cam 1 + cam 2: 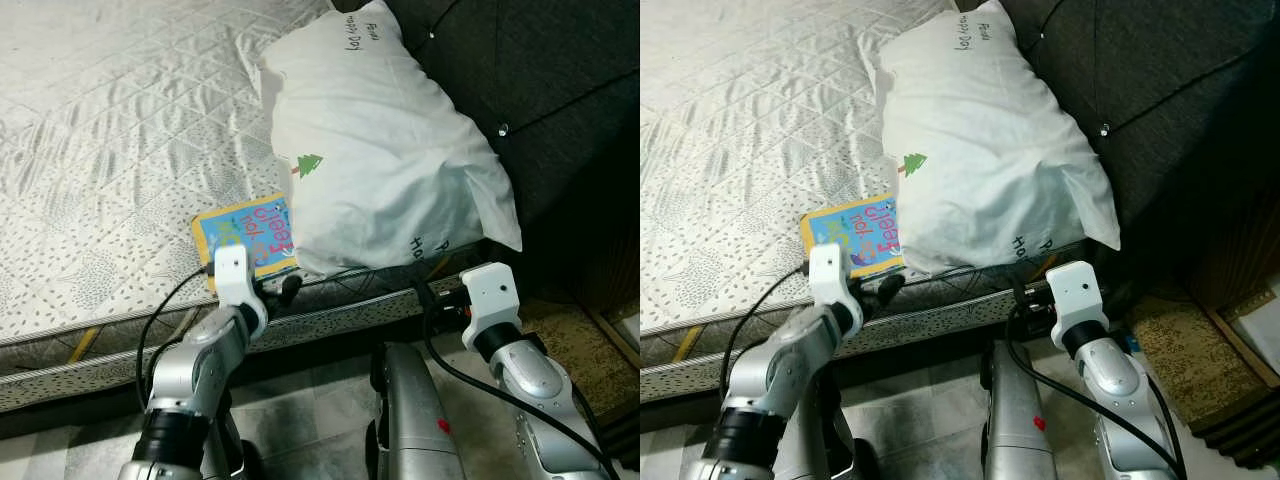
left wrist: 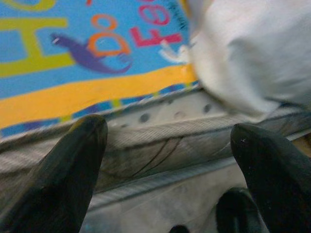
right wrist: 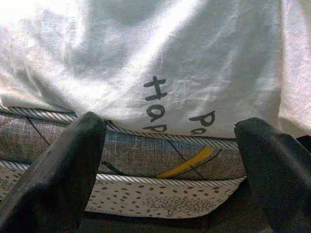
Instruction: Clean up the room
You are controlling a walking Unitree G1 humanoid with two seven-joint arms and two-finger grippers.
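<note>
I'm facing the long edge of a bed [image 1: 120, 150] with a quilted white cover, a dark tufted headboard [image 1: 540, 90] at its right end, tiled floor [image 1: 310, 400] below. A white pillow [image 1: 380, 160] (small green tree printed on it) lies by the headboard. A blue-and-yellow picture book [image 1: 250, 235] lies flat at the bed's edge, its right side tucked under the pillow. My left hand [image 2: 165, 160] sits just below the book at the bed's side, fingers [image 2: 73, 170] spread wide, holding nothing. My right hand [image 3: 170, 165] is at the bed's edge under the pillow's corner, likewise wide open and empty.
</note>
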